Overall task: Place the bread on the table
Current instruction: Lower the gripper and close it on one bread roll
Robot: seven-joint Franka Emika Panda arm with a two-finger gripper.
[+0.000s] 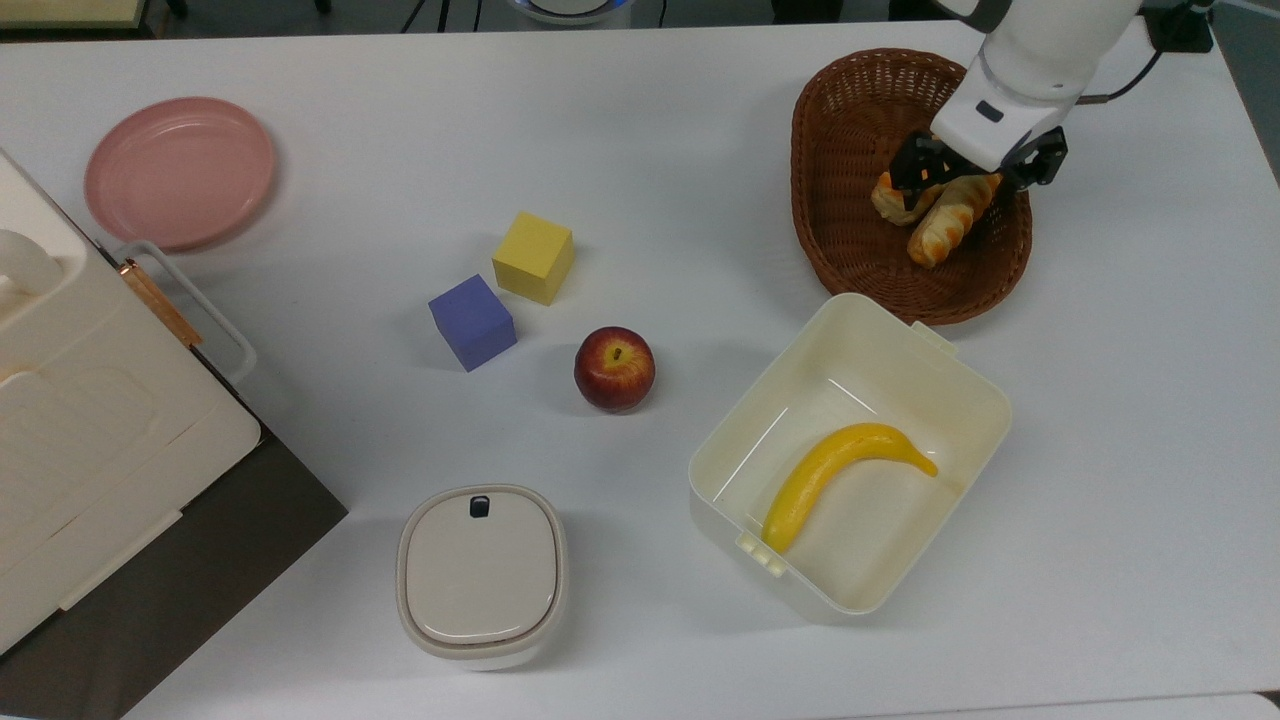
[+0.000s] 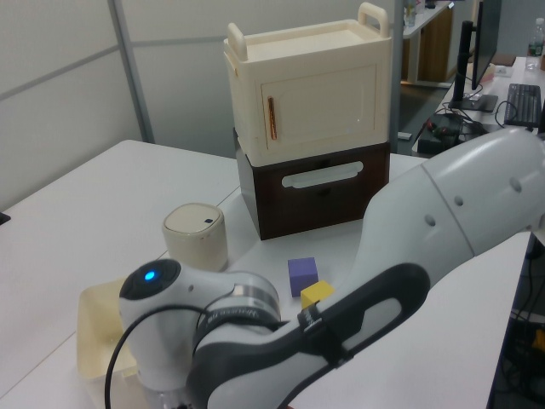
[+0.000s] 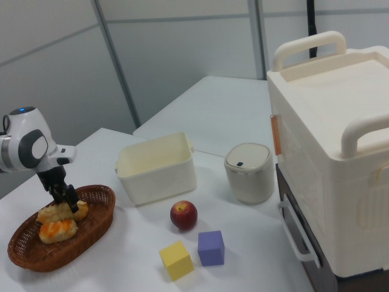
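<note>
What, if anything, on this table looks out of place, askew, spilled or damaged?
Nothing looks spilled or damaged. The banana lies in the open cream box, the two rolls sit side by side in the wicker basket under the tool, and the apple, the two cubes and the pink plate rest flat on the table.

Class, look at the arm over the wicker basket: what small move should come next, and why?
Probably lower the open jaws around the bread. The gripper is still just above the rolls in the wicker basket, its open jaws over the long twisted roll's upper end, which lies against the striped roll.

End effector (image 1: 968,186) lowered, fingers spread
</note>
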